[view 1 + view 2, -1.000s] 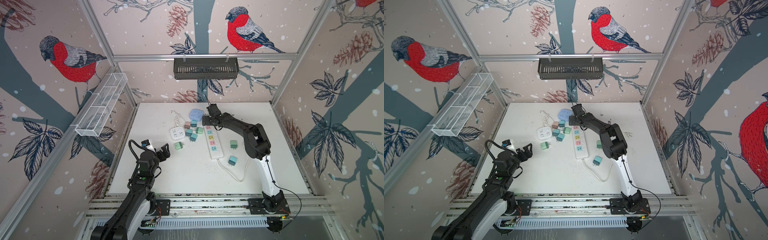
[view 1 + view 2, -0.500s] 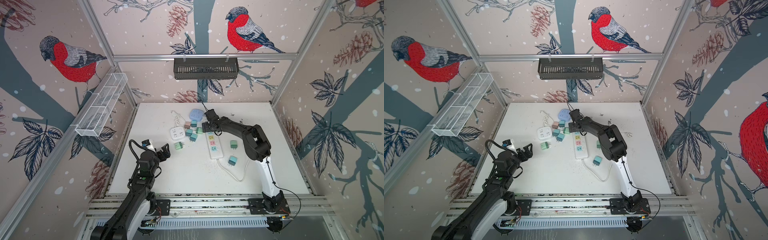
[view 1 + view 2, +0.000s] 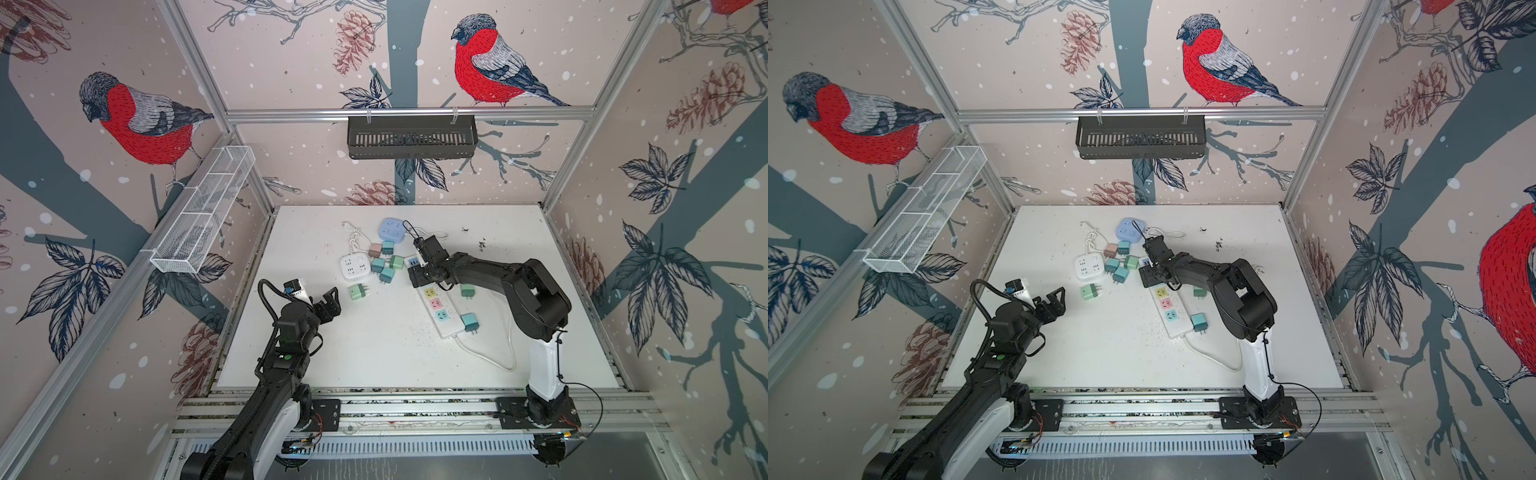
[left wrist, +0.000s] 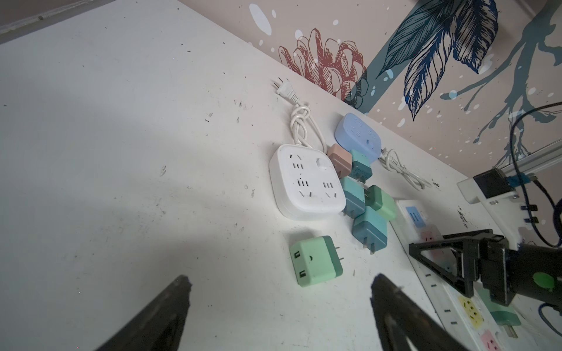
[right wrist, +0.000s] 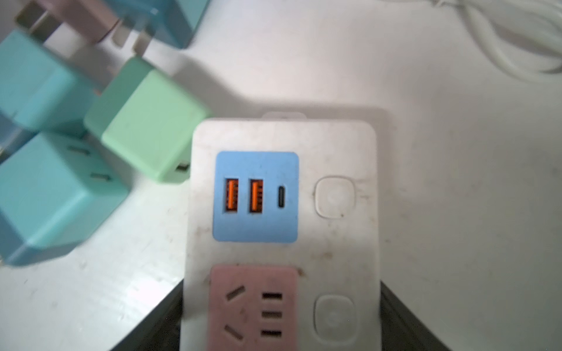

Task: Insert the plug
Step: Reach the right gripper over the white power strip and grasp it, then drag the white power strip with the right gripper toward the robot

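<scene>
My left claw (image 4: 281, 279) hangs wide open, empty, with the mint plug (image 4: 314, 261) lying on the table (image 4: 121, 152) just ahead. My right claw (image 5: 281, 284) straddles the power strip (image 5: 334, 146) near its USB end; I cannot tell whether it grips.

Wallpapered walls (image 3: 291, 62) close the cell on three sides: pale pink, with red-breasted bullfinches (image 3: 486, 62), pinecones and dark teal branches. Aluminium framing (image 3: 407, 111) runs up the corners and across the back wall, where a black slotted basket (image 3: 411, 137) hangs from the rail. A white wire basket (image 3: 203, 212) is fixed aslant on the left-hand wall. The white tabletop (image 3: 374, 353) is scuffed and speckled — evenly lit, with soft shadows. Slotted metal rails (image 3: 415, 409) edge its front.
</scene>
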{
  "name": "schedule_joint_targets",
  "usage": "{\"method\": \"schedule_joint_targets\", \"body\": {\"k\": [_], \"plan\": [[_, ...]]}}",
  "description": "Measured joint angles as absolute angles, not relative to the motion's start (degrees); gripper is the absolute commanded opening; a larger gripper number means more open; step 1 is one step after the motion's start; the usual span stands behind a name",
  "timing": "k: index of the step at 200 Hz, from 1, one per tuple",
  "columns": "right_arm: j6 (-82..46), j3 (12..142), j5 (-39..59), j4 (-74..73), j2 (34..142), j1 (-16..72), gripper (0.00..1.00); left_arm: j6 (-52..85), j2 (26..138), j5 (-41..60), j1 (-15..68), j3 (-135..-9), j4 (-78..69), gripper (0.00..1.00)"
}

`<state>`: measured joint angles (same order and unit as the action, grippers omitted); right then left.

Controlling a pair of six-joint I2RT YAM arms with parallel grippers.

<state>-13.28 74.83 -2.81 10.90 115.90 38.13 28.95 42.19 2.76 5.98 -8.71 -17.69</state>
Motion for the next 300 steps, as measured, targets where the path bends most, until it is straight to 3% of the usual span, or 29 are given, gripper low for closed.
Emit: {"method": "schedule_joint_targets", "body": {"k": [126, 199, 227, 300], "plan": [[-5.4, 61.5, 3.1, 5.5, 107.3, 53.2, 0.77, 29.0, 42.2, 1.5, 6.1, -8.7, -17.7, 0.93], [-2.2, 60.8, 3.3, 2.9, 107.6, 63.2, 0.80, 29.0, 42.1, 1.5, 6.1, -8.7, -17.7, 0.93], [-1.6, 58.4, 3.3, 2.1, 106.0, 67.3, 0.87, 29.0, 41.9, 1.4, 6.1, -8.7, -17.7, 0.93], [-8.1, 51.0, -9.6, 3.0, 96.2, 74.6, 1.00, 29.0, 42.2, 1.5, 6.1, -8.7, -17.7, 0.94]]}}
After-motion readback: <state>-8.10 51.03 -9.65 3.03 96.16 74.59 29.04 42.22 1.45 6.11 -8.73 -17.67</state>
